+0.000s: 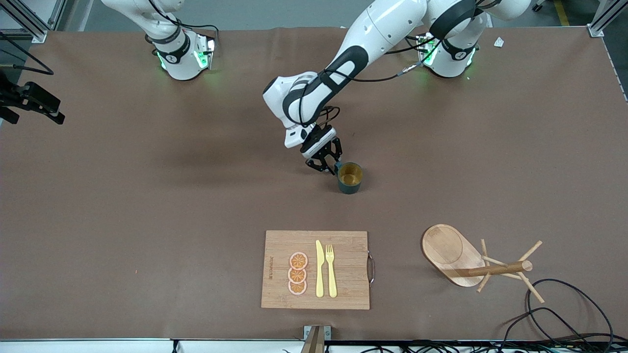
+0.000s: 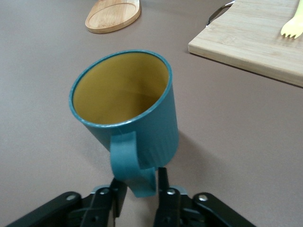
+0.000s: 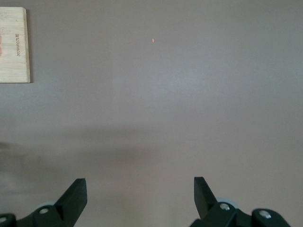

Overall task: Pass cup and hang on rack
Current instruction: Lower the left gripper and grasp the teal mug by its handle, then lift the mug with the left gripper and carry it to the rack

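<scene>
The teal-green cup (image 1: 350,177) with a tan-yellow inside stands on the brown table near its middle, handle turned toward my left gripper (image 1: 327,164). In the left wrist view the cup (image 2: 128,109) fills the middle and my left gripper (image 2: 139,177) is closing on its handle, one finger on each side. The wooden rack (image 1: 456,255) stands upright toward the left arm's end, nearer to the front camera than the cup; its oval base also shows in the left wrist view (image 2: 113,16). My right gripper (image 3: 140,183) is open and empty over bare table.
A bamboo cutting board (image 1: 316,269) with orange slices (image 1: 298,273), a yellow knife (image 1: 319,268) and a fork (image 1: 331,269) lies nearer to the front camera than the cup. Black cables (image 1: 564,314) loop beside the rack. My black gripper (image 1: 29,100) juts in at the right arm's end.
</scene>
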Controlling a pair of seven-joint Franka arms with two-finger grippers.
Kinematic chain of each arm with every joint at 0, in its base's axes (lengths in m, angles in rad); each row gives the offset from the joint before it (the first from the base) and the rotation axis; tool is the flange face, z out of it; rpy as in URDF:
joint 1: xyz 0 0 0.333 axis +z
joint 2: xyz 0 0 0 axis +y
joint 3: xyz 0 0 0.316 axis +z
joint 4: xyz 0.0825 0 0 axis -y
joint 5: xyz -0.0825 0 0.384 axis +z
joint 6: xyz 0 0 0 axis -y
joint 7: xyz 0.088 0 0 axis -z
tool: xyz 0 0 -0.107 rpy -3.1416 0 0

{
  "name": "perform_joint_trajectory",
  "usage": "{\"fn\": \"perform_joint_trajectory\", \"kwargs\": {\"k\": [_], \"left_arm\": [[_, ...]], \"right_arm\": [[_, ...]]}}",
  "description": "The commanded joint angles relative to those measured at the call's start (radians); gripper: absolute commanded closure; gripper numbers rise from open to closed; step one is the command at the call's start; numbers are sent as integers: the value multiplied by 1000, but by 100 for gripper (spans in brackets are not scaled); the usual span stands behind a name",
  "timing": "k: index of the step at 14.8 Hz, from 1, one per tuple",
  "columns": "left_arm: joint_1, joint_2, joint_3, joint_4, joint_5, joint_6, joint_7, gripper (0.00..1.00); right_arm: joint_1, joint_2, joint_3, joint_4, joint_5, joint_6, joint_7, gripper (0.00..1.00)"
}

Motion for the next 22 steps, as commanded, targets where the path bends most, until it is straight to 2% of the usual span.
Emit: {"fn": "perform_joint_trajectory", "kwargs": {"k": [1,8,10,15,22], "left_arm": [[1,1,2,5,24,2,10,73],[19,-11,2,14,22,2,19,96],[33,-22,2,19,16,1,65,97],[90,-51,-7,152,-45,-3,215,98],[226,-151,-24,251,-234,26,416,100]], "right_arm": [[-2,-16,-3,-5,5,-6,9,0],[-4,-16,-3,-5,5,-3,9,0],[-4,-16,-3,-6,7,-3,9,0],[-4,-16,-4,-6,9,-3,9,0],[-4,-16,-3,-5,9,0,9,0]]}}
